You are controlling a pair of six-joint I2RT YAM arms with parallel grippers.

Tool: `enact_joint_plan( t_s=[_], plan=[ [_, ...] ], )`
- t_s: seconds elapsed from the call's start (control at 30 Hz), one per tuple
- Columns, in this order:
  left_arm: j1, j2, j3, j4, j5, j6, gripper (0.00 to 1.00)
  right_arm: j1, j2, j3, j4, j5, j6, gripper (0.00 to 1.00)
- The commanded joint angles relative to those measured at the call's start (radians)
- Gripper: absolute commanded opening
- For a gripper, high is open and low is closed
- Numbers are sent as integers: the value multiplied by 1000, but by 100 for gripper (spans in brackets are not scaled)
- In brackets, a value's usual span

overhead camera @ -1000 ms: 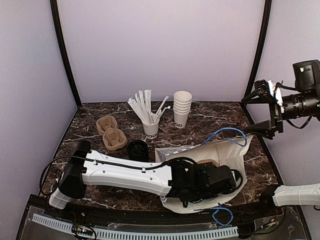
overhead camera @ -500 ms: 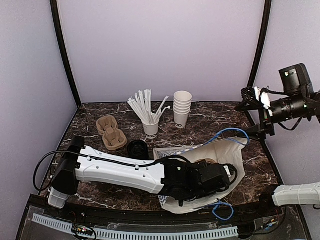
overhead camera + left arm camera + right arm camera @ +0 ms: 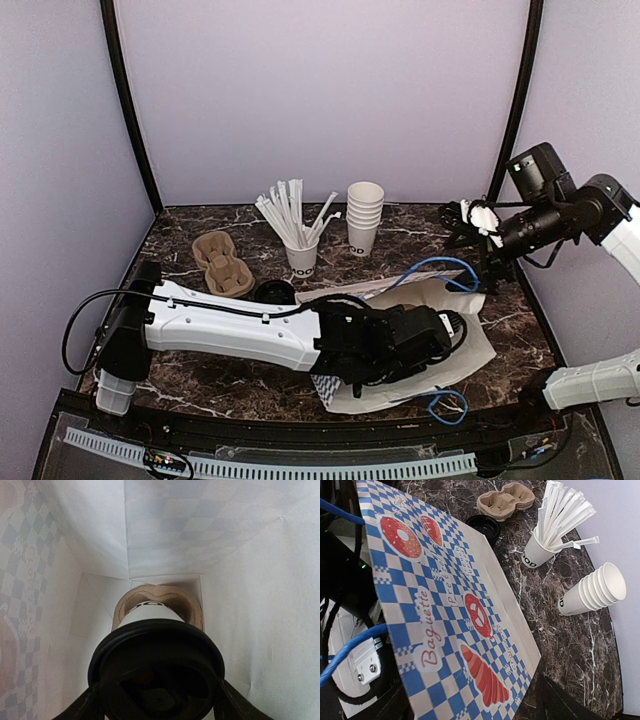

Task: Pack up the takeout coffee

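Overhead view facing back wall point(image 3: 320, 100), left wrist inside bag point(image 3: 260, 630), right wrist overlooking bag

Inside the paper bag point(image 3: 260, 630), walls crowd the lidded cup point(image 3: 152, 617) left and right; a pulp carrier point(image 3: 192, 607) blocks the far end. Bare surface point(image 3: 420, 240) lies right of the cup stack point(image 3: 364, 215).

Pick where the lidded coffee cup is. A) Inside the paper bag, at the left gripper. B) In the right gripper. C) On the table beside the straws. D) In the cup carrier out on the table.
A: the left wrist view shows the coffee cup, its black lid on, between the fingers of the left gripper, with the white walls of the paper bag all around.
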Motion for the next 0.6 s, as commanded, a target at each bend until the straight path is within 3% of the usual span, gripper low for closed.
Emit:
enact_joint_plan(
  t_s=[0.0, 0.1, 0.33, 0.43, 0.57],
  plan=[
    [19, -95, -3, 16, 64, -5, 6, 31, 22, 11, 82, 4, 16, 77],
    [28, -120, -17, 29, 133, 4, 7, 40, 38, 23, 92, 23, 20, 64],
    [28, -189, -64, 82, 150, 22, 7, 44, 43, 20, 81, 54, 29, 13],
    [28, -202, -68, 93, 146, 26, 8, 42, 29, 17, 81, 55, 32, 2],
    [34, -182, -13, 25, 206, 18, 9, 38, 23, 19, 84, 84, 42, 0]
  ],
)
